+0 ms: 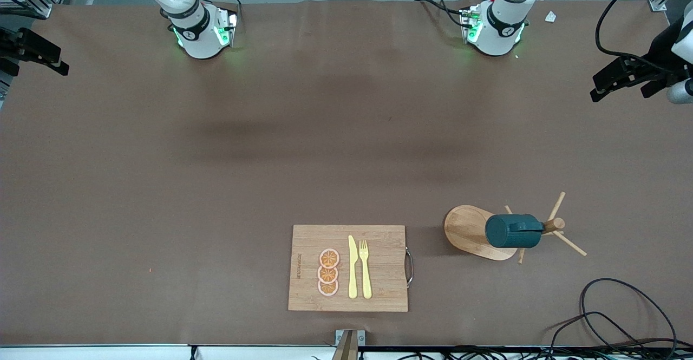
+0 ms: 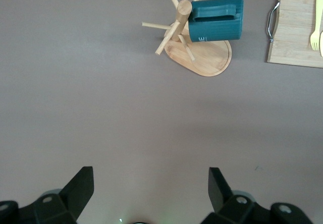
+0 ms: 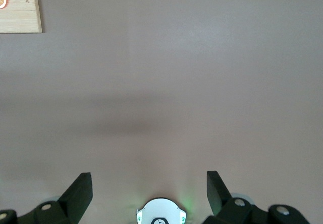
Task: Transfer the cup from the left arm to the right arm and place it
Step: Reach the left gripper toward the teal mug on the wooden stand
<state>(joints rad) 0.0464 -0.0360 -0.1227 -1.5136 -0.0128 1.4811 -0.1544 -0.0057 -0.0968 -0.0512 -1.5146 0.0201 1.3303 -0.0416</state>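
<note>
The dark teal cup (image 1: 511, 231) hangs sideways on a peg of a wooden mug tree (image 1: 468, 229), near the front camera toward the left arm's end of the table. In the left wrist view the cup (image 2: 217, 19) and the mug tree (image 2: 207, 60) appear well away from my left gripper (image 2: 150, 176), which hangs open and empty over bare table near its own base. My right gripper (image 3: 149, 178) is open and empty too, high above its base (image 3: 161, 213). Both hands show in the front view.
A wooden cutting board (image 1: 384, 241) lies near the front edge at mid-table, carrying a yellow knife (image 1: 352, 267), a yellow fork (image 1: 365, 268) and orange slices (image 1: 328, 272). Black cables (image 1: 612, 316) loop at the front corner near the mug tree. My dark grippers jut in at both side edges.
</note>
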